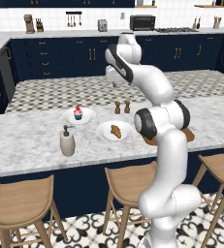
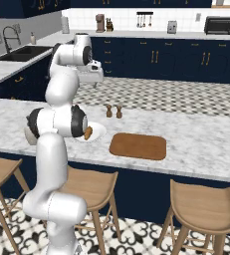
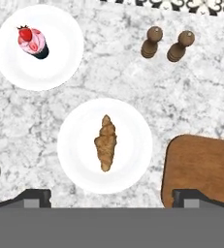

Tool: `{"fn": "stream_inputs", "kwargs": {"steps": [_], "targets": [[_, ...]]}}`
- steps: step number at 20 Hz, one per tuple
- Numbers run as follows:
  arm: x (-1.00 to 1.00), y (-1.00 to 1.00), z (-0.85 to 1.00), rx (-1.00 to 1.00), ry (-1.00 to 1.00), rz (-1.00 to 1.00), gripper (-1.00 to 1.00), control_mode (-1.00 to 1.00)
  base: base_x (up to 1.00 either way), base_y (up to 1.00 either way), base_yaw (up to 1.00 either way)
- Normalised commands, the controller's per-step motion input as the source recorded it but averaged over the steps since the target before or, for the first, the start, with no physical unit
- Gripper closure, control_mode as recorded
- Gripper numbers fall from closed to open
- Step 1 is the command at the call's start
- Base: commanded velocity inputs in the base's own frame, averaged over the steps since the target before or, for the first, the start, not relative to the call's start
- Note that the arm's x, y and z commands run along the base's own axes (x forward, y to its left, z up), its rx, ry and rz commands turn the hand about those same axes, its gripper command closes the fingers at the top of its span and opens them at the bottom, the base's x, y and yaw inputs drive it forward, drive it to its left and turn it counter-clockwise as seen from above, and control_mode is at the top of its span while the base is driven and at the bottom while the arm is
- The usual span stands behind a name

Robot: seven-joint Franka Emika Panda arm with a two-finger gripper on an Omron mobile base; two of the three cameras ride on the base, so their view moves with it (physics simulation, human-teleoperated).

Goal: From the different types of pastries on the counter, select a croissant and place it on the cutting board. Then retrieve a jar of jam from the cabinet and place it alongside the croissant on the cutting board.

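The marble table [image 1: 31, 140] carries everything, and it is seen as a long island with stools below its near edge. The cutting board [image 2: 138, 146] is laid flat near that near edge, bare on top, so room is left on it for both the croissant and later the jam jar. Just beside the board, to its left in the hand view, a white plate [image 3: 133, 145] is set, and the croissant [image 3: 105, 142] is lying in the middle of it, apart from the rim. A second plate [image 3: 65, 58] with a pink cupcake [image 3: 33, 42] is placed further away, well apart from the croissant plate. Two small wooden shakers [image 3: 167, 44] are standing upright near the far edge of the table, behind the board. A soap dispenser [image 1: 67, 141] is standing to the left.

The pincer [image 3: 111, 198] is held high above the croissant plate and is looking straight down; its tips are spread wide and nothing is held between them. It is judged that a straight descent is free, since no object stands over the croissant.
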Motion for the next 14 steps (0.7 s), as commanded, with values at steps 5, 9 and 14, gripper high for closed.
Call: {"fn": "stream_inputs", "kwargs": {"steps": [5, 9, 14], "targets": [[0.10, 0.18, -0.50, -0.08, 0.00, 0.00, -1.00, -1.00, 0.00, 0.00, 0.00], [0.00, 0.09, -0.65, 0.00, 0.00, 0.00, -1.00, -1.00, 0.00, 0.00, 0.00], [0.00, 0.05, -0.67, 0.00, 0.00, 0.00, -1.00, -1.00, 0.00, 0.00, 0.00]]}}
